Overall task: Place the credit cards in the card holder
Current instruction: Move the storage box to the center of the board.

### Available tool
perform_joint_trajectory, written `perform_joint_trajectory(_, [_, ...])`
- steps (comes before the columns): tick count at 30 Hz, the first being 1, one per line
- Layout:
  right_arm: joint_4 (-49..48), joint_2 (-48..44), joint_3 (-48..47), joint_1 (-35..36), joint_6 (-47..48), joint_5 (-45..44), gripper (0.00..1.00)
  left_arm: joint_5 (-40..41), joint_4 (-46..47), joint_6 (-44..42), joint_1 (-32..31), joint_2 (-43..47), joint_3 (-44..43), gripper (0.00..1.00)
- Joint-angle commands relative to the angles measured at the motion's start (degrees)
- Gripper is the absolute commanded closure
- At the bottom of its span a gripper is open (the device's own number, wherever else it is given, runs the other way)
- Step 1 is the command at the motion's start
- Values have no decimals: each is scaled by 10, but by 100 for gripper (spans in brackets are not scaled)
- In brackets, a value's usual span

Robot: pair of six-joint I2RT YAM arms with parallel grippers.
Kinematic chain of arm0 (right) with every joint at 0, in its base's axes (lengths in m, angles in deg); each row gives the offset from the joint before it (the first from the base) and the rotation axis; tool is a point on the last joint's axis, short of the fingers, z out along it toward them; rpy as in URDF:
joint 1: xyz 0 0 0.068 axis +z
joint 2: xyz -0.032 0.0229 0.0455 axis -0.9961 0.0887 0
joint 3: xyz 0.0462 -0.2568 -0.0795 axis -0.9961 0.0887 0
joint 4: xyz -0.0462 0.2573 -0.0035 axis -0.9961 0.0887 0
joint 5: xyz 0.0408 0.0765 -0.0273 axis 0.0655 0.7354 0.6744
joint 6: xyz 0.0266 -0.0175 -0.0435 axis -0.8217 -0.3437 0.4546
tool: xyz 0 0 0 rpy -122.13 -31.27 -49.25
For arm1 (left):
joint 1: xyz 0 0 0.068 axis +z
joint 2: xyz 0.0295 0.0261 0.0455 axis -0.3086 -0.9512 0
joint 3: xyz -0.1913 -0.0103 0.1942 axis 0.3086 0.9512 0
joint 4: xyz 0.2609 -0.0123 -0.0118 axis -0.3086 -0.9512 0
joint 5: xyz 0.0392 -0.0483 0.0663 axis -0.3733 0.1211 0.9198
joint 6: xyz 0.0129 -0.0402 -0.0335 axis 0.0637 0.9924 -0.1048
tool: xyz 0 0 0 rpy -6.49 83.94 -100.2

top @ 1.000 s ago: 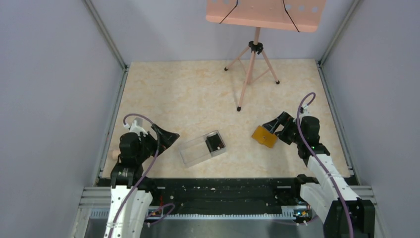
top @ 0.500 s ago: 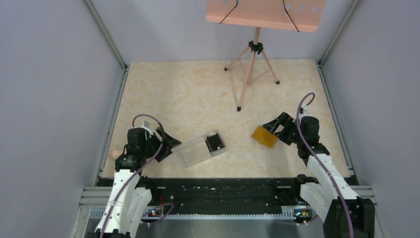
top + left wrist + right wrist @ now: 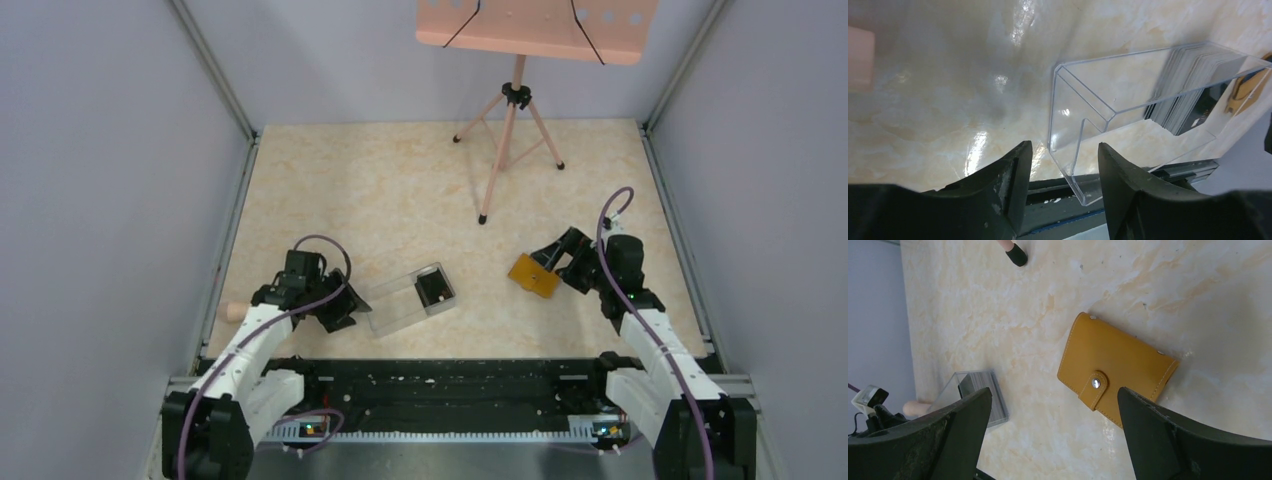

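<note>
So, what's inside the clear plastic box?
A pack of dark credit cards sits at the end of the clear box nearer the card holder; the rest looks empty. Only the outer card and some edges show, so the count can't be told.

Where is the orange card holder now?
In the top view, the card holder lies closed on the right side, beside the right gripper and right of the clear box.

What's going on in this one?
No card is in the holder yet, and nothing is held. The left hand is at the near end of the clear box, jaws apart on either side of its edge. The dark cards stand stacked at the box's far end. The right hand hovers wide open over the orange card holder, which lies clasped shut.
</note>
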Motion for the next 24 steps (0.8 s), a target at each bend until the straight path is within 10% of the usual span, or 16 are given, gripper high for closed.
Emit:
perform_joint_trajectory(1, [12,5,-30,-2,20,-16,4,40,13,2,-40,-45,-39,44])
perform_joint_trajectory(14, [116,38,-111,-3,44,-72,6,98,9,1,-83,-188,-140,95])
perform_joint_trajectory(24, [171,91,-134,-3,58,-127,6,117,-1,-9,-71,-265,-227,100])
